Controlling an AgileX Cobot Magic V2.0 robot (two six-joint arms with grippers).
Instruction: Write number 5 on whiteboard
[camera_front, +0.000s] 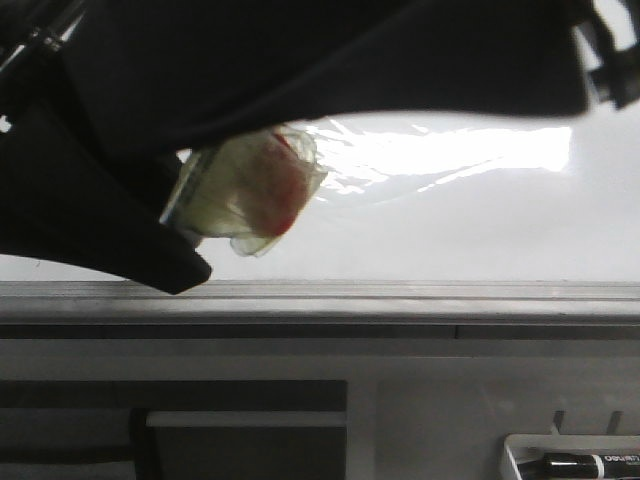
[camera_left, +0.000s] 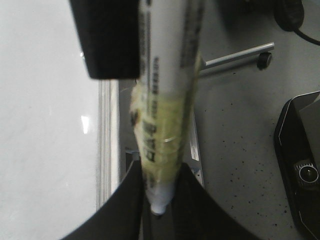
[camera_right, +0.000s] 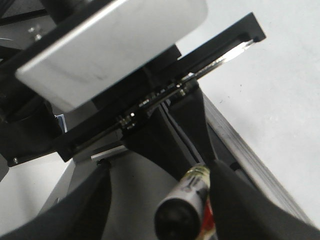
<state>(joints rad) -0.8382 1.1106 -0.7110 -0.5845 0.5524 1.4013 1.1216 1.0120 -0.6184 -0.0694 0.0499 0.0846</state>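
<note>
The whiteboard (camera_front: 450, 220) is glossy white and is in the upper part of the front view, with its grey rail (camera_front: 400, 295) along the lower edge. It also shows in the left wrist view (camera_left: 45, 125) and the right wrist view (camera_right: 280, 75). No number 5 shows on the board parts I see. My left gripper (camera_left: 160, 167) is shut on a white marker (camera_left: 165, 100) wrapped in yellowish tape. The taped part shows in the front view (camera_front: 250, 195), in front of the board. My right gripper (camera_right: 160, 165) is open wide; the marker's black end (camera_right: 177, 217) lies against one finger.
Black arm parts (camera_front: 120, 120) cover the top and left of the front view. A white tray (camera_front: 520, 450) at the lower right holds another marker (camera_front: 590, 465). Off the board's edge are speckled floor (camera_left: 240, 150), a black device (camera_left: 300, 165) and a grey rod (camera_left: 240, 55).
</note>
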